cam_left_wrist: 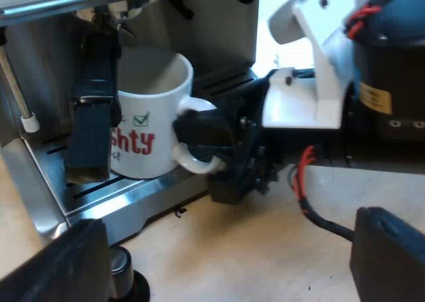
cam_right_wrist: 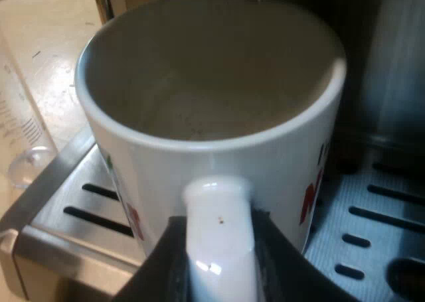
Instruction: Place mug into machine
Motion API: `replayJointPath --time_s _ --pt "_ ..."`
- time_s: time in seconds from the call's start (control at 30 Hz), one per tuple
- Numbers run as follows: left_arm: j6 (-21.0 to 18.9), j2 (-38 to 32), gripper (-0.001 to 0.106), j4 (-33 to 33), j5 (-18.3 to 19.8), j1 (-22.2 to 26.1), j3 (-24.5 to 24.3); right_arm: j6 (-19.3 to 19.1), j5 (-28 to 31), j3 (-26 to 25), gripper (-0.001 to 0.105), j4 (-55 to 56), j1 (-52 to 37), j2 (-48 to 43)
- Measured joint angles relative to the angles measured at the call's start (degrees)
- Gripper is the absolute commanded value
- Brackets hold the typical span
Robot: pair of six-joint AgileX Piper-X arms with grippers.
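On the drip tray (cam_right_wrist: 372,242) of the espresso machine (cam_left_wrist: 46,63): mug (cam_right_wrist: 199,83), apparently seated; likely rigid, slippery, breakable ceramic. Right gripper (cam_right_wrist: 219,269) clamps its handle (cam_right_wrist: 218,209), the sensible hold. Left gripper (cam_left_wrist: 226,259) spread, empty.

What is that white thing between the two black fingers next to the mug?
The white handle of the mug. The right gripper grips it from both sides, with nothing else in the gap, as the right wrist view shows.

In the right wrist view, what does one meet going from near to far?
The right claw → the handle it grips → the mug → the espresso machine.
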Motion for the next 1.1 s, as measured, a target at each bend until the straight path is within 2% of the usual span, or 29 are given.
replayJointPath --time_s 0.2,0.5,0.87,0.93,1.0,1.1 --pt "0.0 0.0 0.081 0.0 1.7 0.0 0.0 0.0 2.6 -2.8 0.000 0.0 0.0 2.6" --pt "0.0 0.0 0.081 0.0 2.3 0.0 0.0 0.0 3.0 -6.1 0.000 0.0 0.1 5.3" --pt "0.0 0.0 0.081 0.0 3.3 0.0 0.0 0.0 4.3 -6.4 0.001 0.0 0.1 5.7" --pt "0.0 0.0 0.081 0.0 3.3 0.0 0.0 -0.2 4.4 -6.4 0.010 0.0 0.1 5.7" --pt "0.0 0.0 0.081 0.0 3.3 0.0 0.0 -0.2 4.4 -6.4 0.030 0.0 0.1 5.7" --pt "0.0 0.0 0.081 0.0 3.3 0.0 0.0 -0.2 4.4 -6.5 0.053 -0.3 0.1 5.7"
